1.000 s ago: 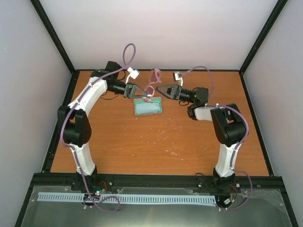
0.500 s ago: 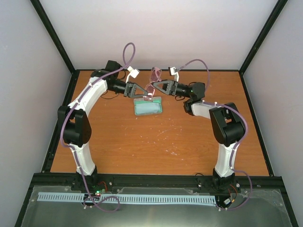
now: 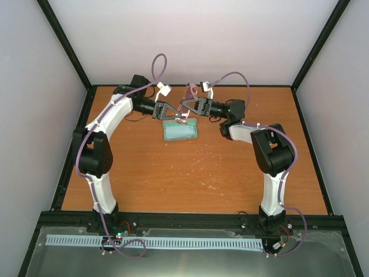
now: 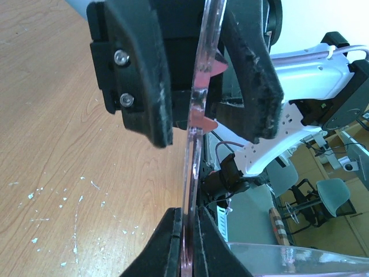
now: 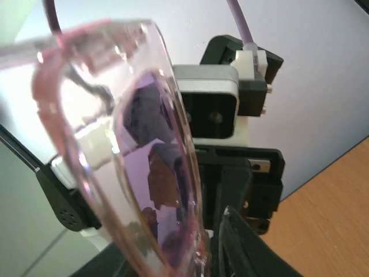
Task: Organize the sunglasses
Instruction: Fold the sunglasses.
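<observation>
orange-brown wooden table (image 3: 190, 173) nearest; further back, grey rectangular case with teal lining (image 3: 180, 131), lying open to receive. above it, thin translucent pink-red sunglasses (image 4: 198, 86) held aloft edge-on, pinched tight by left gripper (image 4: 185, 216); right gripper (image 4: 210, 133) straddling frame, fingers apart, probably poised to fold temples.

Translucent pink sunglasses (image 5: 155, 150), teal-lined grey case (image 3: 180, 131), orange-brown wood-grain table (image 3: 202, 167).

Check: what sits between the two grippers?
The sunglasses. In the left wrist view the left gripper is clamped on the pink frame, and the open right gripper straddles that same frame, with a gap showing on each side.
</observation>
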### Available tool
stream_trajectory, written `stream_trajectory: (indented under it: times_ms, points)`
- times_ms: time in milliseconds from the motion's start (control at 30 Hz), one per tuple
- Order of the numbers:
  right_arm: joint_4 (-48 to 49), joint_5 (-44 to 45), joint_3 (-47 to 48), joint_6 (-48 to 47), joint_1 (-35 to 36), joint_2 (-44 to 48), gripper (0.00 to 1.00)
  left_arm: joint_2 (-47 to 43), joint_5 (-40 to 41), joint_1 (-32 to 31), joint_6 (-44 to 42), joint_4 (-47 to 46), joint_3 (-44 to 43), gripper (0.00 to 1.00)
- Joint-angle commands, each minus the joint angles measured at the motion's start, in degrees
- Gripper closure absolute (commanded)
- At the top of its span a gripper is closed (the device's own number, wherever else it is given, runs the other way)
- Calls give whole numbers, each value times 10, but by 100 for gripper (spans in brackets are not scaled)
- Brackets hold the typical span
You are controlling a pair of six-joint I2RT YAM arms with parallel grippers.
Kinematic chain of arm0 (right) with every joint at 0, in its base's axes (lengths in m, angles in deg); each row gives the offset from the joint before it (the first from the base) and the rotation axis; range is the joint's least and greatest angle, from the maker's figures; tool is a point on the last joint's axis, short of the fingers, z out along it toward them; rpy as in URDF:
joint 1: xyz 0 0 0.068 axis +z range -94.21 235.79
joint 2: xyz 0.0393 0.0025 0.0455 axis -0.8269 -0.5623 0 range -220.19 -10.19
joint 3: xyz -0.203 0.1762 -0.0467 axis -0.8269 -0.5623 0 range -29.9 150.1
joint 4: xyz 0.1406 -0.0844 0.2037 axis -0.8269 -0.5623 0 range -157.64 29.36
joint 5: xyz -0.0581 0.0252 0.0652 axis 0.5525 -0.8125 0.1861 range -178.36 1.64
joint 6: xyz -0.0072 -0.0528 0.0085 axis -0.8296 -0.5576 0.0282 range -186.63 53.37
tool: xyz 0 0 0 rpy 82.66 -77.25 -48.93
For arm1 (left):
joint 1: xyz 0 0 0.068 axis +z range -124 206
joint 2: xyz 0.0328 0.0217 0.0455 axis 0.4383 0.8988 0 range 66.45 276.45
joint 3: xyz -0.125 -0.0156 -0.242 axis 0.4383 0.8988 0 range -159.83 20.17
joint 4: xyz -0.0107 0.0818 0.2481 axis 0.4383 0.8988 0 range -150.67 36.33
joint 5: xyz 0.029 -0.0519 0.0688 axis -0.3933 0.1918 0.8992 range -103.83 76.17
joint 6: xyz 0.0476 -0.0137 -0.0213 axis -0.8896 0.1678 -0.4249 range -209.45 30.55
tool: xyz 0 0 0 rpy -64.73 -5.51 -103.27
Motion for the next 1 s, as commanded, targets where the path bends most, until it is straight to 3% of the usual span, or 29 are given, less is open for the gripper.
stream_trajectory:
  times_ms: [0,100,300,533,600,700,767,900,967]
  points:
    - [19,11,22,-4,3,-11,72,5,-8,-5,3,-8,-25,99]
    - [19,9,26,-2,3,-14,82,4,-5,-5,4,-8,-24,98]
    - [24,12,15,2,3,-13,89,3,2,-6,9,-15,-24,99]
    - [45,21,0,17,3,-13,91,2,1,-6,11,-20,-22,99]
    - [37,25,-2,11,3,-10,97,3,4,-6,15,-21,-22,88]
    - [-5,27,-6,-15,1,2,97,2,21,-6,25,-30,-22,53]
    - [-66,26,-14,-53,-3,22,97,-1,34,-6,26,-31,-24,38]
    - [-270,24,-27,-182,-17,76,97,-2,87,-3,5,-11,-40,29]
    - [-442,32,-13,-287,-23,110,97,-4,116,10,7,-18,-39,29]
